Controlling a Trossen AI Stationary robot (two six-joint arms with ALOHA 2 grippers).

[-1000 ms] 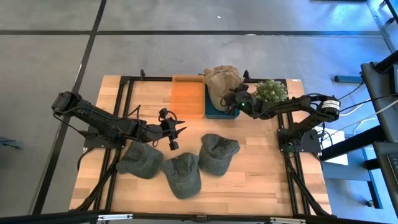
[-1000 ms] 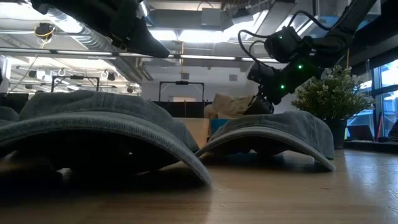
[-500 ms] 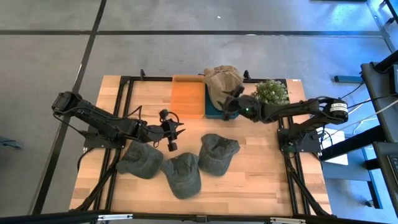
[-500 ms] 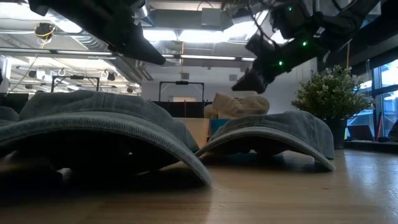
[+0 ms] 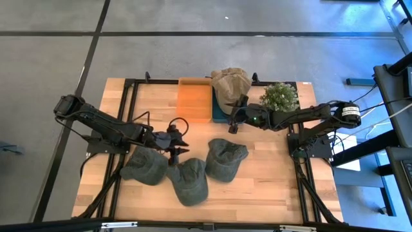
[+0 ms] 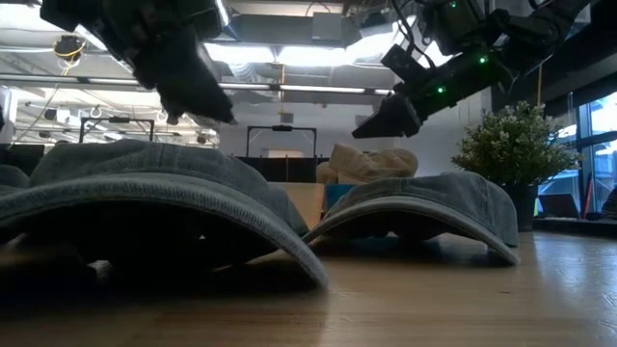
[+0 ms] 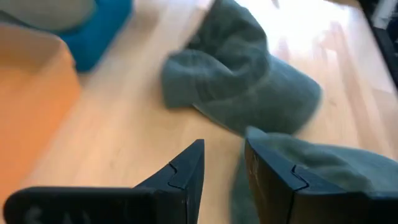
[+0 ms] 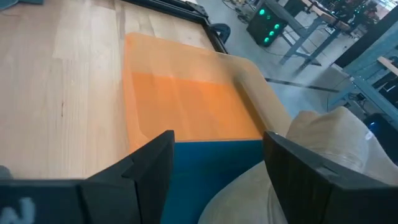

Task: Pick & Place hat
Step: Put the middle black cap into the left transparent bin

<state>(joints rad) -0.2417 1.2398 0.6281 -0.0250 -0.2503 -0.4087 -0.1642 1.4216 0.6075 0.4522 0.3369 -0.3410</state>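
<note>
Three grey-green caps lie crown-up on the wooden table: left, middle and right. A tan cap rests on the blue bin at the far side. My left gripper hovers open just above the gap between the left and middle caps; in the left wrist view its fingers point at the middle cap's edge, with the right cap beyond. My right gripper is partly open in the air by the blue bin's near edge, empty.
An orange bin stands beside the blue one at the table's far side, and a potted plant stands right of them. Black frame rails run along the table's left and right sides. Bare wood shows at the near-right corner.
My right gripper has come away from the tan cap, rising and moving toward the table's near-left, past the blue bin's edge; the tan cap stays on the bin. My left gripper has moved toward the near edge and dipped down toward the middle green cap.
</note>
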